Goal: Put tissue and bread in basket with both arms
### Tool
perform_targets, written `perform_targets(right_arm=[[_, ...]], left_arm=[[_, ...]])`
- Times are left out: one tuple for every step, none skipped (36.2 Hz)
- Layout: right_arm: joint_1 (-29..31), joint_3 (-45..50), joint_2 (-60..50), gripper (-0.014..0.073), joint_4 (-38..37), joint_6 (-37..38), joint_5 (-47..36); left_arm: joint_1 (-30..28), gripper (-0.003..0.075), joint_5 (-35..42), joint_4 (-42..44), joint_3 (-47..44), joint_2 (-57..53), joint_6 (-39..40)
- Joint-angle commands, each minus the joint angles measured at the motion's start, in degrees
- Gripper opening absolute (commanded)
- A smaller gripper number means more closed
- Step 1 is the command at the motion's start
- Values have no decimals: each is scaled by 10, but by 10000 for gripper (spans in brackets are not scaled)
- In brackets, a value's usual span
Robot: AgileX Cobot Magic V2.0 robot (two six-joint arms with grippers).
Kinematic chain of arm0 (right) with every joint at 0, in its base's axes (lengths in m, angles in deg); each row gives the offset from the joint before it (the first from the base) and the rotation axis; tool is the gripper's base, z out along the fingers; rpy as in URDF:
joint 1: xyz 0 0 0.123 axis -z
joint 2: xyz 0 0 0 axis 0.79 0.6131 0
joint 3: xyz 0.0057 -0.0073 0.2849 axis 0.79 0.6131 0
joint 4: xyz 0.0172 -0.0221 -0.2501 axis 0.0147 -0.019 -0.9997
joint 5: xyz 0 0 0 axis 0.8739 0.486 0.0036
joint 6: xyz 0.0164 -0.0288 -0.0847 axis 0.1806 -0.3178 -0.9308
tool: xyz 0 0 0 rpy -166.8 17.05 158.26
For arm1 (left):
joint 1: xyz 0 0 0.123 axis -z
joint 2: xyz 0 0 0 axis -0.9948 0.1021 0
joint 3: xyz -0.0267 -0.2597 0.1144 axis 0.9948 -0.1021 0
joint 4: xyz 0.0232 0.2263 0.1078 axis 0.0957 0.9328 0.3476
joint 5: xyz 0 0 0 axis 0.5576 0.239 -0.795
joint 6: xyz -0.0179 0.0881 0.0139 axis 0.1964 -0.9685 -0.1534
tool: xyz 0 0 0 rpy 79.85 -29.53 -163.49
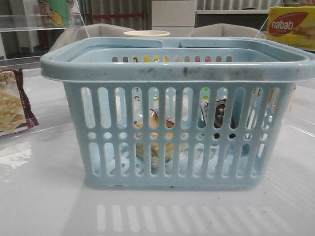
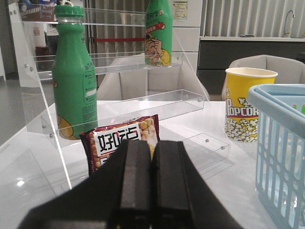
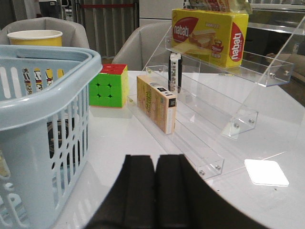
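The light-blue basket (image 1: 177,73) stands in the middle of the table; it also shows in the left wrist view (image 2: 281,143) and the right wrist view (image 3: 43,86). Through its slots I see the bread (image 1: 155,142), golden-brown buns in clear plastic, lying inside on the left. The tissue (image 1: 219,115), a dark and pale packet, leans inside on the right. My left gripper (image 2: 151,157) is shut and empty, left of the basket. My right gripper (image 3: 155,167) is shut and empty, right of the basket. Neither gripper shows in the front view.
A maroon cracker bag (image 2: 121,140) lies before the left gripper, by a clear shelf with green bottles (image 2: 74,76). A popcorn cup (image 2: 245,107) stands behind the basket. On the right are a clear rack (image 3: 214,119), a yellow nabati box (image 3: 209,33), a tan box (image 3: 156,102) and a puzzle cube (image 3: 108,86).
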Motion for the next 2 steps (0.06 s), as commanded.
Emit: perform_targets(right_arm=[[3,0,-11,29,-1,-3,-56],[3,0,-11,29,-1,-3,-56]], left_arm=[[3,91,50,-2,1,-10,2],[3,91,50,-2,1,-10,2]])
